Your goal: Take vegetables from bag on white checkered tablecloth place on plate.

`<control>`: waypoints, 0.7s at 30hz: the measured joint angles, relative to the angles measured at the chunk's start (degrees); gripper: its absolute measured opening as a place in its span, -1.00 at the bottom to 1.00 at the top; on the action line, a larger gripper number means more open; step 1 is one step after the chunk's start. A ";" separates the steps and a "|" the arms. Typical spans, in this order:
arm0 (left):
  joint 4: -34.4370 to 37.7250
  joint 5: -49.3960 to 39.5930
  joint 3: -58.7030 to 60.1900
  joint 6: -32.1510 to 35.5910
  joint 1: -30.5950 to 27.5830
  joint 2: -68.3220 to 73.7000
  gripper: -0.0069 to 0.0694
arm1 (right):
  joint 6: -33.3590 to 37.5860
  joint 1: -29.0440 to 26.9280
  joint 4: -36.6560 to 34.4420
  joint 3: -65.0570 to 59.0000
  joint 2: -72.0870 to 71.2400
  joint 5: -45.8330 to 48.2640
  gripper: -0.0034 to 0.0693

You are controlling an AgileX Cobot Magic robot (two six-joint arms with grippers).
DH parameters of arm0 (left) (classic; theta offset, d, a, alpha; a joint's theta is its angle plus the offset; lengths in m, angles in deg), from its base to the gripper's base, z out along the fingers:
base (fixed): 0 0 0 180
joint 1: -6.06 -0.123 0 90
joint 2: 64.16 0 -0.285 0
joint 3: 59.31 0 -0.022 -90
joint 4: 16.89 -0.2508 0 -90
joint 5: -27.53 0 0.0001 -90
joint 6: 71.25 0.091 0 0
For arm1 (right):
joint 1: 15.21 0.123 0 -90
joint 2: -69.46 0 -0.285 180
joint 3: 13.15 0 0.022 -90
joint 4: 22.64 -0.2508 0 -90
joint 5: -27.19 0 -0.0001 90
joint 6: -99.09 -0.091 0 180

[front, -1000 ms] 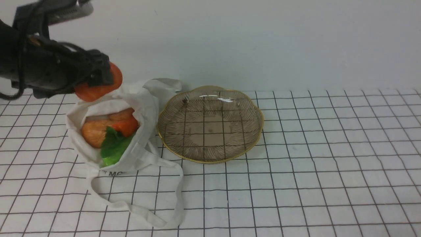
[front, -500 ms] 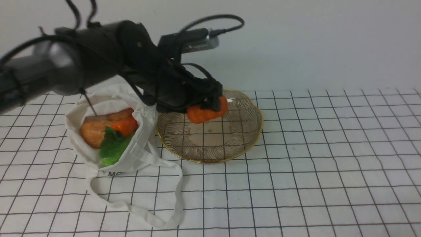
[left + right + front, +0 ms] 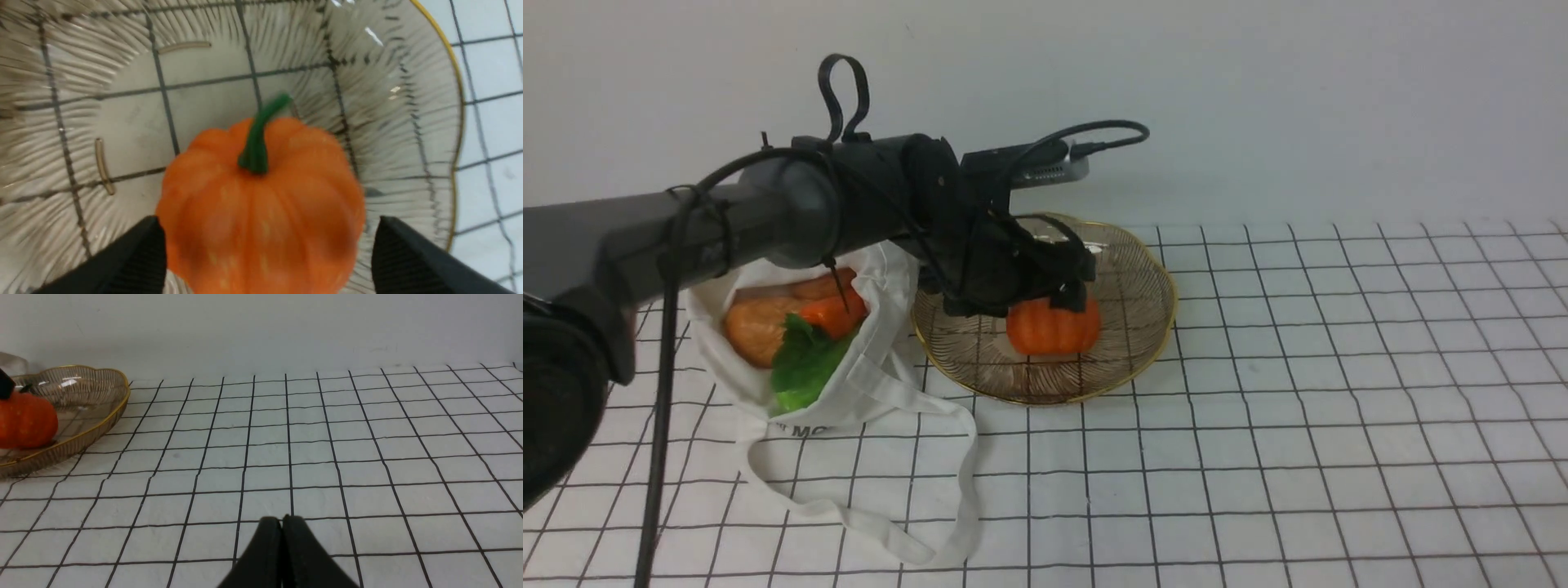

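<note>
A ribbed orange pumpkin [image 3: 1054, 327] with a green stem sits inside the brownish glass plate [image 3: 1143, 359]. My left gripper [image 3: 1058, 296] hovers just over it, open. In the left wrist view the pumpkin [image 3: 261, 212] lies between the two black fingers, with a gap showing at one finger [image 3: 400, 253]. The white bag [image 3: 874, 269] lies left of the plate, its mouth open on smooth orange vegetables [image 3: 760, 327] and a green leafy one [image 3: 805, 367]. My right gripper [image 3: 282, 518] is shut low over the white checkered tablecloth [image 3: 327, 449], well away from the plate [image 3: 102, 416].
The bag's long strap handles [image 3: 964, 457] trail toward the front over the tablecloth [image 3: 1258, 449]. A plain wall stands right behind the plate and bag. My left arm [image 3: 768, 220] stretches across above the bag.
My left arm swung from above the bag over to the plate and came down with the pumpkin. The pumpkin now rests in the plate and the fingers have spread off it.
</note>
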 joint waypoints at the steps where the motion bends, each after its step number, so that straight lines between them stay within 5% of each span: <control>1: -0.59 -0.71 -0.58 0.00 0.00 -1.13 0.75 | 0.00 0.00 0.00 0.00 0.00 0.00 -0.95; 8: -6.24 -12.99 -5.96 -0.06 0.00 -8.46 0.61 | 0.00 0.00 0.00 0.00 0.00 0.00 -0.95; 11: -9.39 -22.43 -8.37 -0.06 0.00 -12.89 0.27 | 0.00 0.00 0.00 0.00 0.00 0.00 -0.95; 15: -17.37 -35.25 -9.66 1.03 0.00 -21.79 -0.52 | 0.00 0.00 0.00 0.00 0.00 0.00 -0.95; 21: -22.75 -37.63 1.99 1.51 0.00 -37.91 -0.82 | 0.00 0.00 0.00 0.00 0.00 0.00 -0.95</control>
